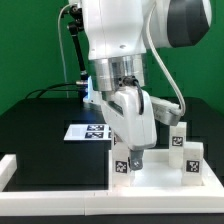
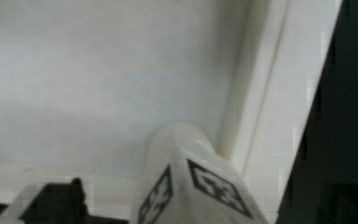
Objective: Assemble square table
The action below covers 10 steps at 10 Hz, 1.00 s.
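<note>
Nearest the exterior camera ran the long low white border rail (image 1: pixel 30 178), along the front edge of the black table (image 1: pixel 40 120). Just behind it lay the one square top (image 1: pixel 160 178), white and tray-like, its raised rim close against the rail on the exterior view's right half.

Three legs could be counted in the exterior view. One leg (image 1: pixel 124 160) stood upright at the top's corner toward the exterior view's left, its tag facing the camera, directly below the tool (image 1: pixel 133 130). Two more legs (image 1: pixel 185 145) stood clustered at the exterior view's right, by the top's far right side; whether they stood on the top or just beside it could not be told.

The tool hung over the tagged leg with its fingers spread apart, pinching nothing. In the wrist view, one tagged leg (image 2: pixel 190 175) rose beside the top's raised rim (image 2: pixel 274 90), with a dark fingertip (image 2: pixel 55 200) apart from it.

One marker board (image 1: pixel 88 132) lay flat behind the arm. The table at the exterior view's left, between board and rail, was bare black surface, open for moving.
</note>
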{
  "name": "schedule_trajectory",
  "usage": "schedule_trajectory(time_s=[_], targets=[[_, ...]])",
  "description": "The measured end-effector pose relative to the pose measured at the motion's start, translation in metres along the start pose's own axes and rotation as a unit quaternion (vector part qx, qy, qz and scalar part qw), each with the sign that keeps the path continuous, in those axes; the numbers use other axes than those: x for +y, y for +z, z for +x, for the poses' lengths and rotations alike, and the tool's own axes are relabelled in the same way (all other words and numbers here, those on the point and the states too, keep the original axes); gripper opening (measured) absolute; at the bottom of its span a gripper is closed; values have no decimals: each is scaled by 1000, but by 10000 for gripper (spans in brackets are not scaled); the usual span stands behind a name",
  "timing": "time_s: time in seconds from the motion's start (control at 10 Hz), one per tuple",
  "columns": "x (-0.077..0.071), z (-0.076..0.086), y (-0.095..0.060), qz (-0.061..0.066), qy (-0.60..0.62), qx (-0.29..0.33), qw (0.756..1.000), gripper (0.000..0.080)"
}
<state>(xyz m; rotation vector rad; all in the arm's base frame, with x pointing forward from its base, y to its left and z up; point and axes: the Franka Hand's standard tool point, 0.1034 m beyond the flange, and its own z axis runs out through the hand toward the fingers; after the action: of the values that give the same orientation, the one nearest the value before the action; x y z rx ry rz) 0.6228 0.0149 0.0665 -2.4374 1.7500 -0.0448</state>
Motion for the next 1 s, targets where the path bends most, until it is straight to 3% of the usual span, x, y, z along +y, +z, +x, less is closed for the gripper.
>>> schedule_trajectory(time_s=[0.2, 0.5, 0.8, 1.0], targets=[[0, 2, -2, -17, -165, 6, 986, 649], [0, 11, -5, -17, -325, 7, 945, 649], [-1, 15, -5, -11, -308, 16, 951, 630], [-1, 16, -5, -10, -219, 17, 975, 286]])
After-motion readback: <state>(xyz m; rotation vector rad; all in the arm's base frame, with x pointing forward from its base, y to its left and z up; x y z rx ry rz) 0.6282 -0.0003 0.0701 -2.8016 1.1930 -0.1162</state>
